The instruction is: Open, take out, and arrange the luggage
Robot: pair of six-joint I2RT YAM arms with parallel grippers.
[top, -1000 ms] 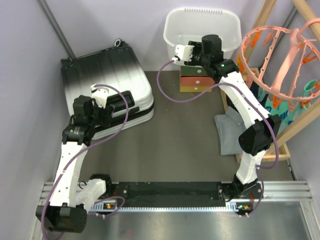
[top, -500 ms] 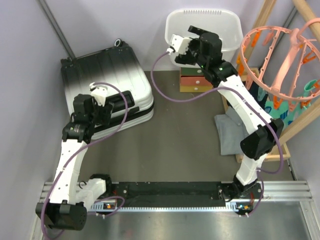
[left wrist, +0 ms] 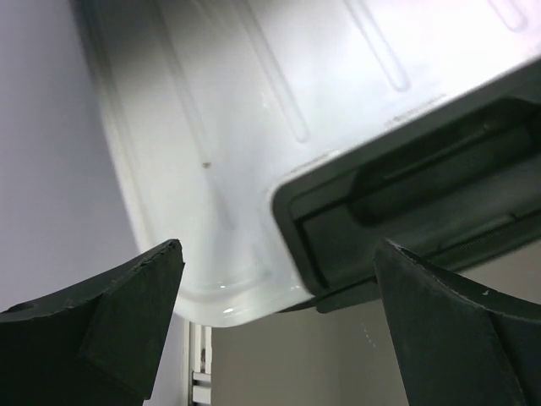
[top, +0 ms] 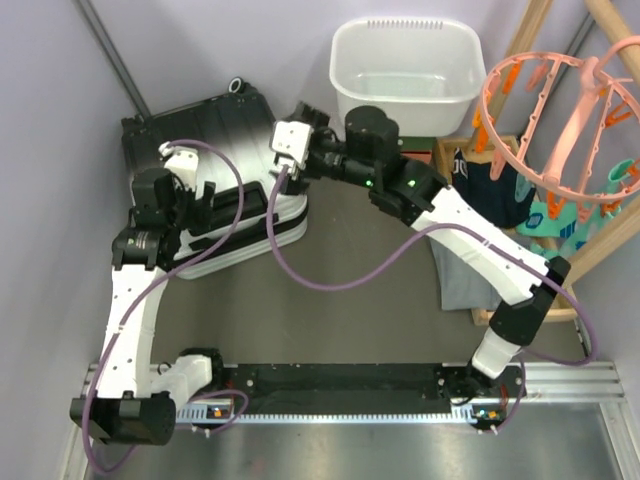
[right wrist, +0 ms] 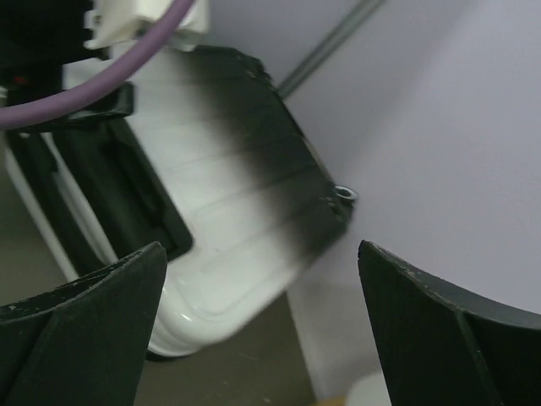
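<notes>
While luggage [top: 205, 120] lies closed (handle face up), left gripper [left wrist: 277, 249] jaws apart, right gripper [right wrist: 262, 247] likewise.

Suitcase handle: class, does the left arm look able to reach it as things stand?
Probably yes. The left gripper hovers open over the suitcase, the handle close beside its fingers, nothing visibly between them.

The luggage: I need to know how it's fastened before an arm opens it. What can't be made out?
- Inside: the luggage lies shut; its lid hides the contents in every view.
- Near edge: top view, covered by the left arm and purple cable.
- Seam fastening: left wrist view blurred and cropped; only a white corner and recessed handle show.
- Zip or latches: right wrist view, too blurred and small.
</notes>
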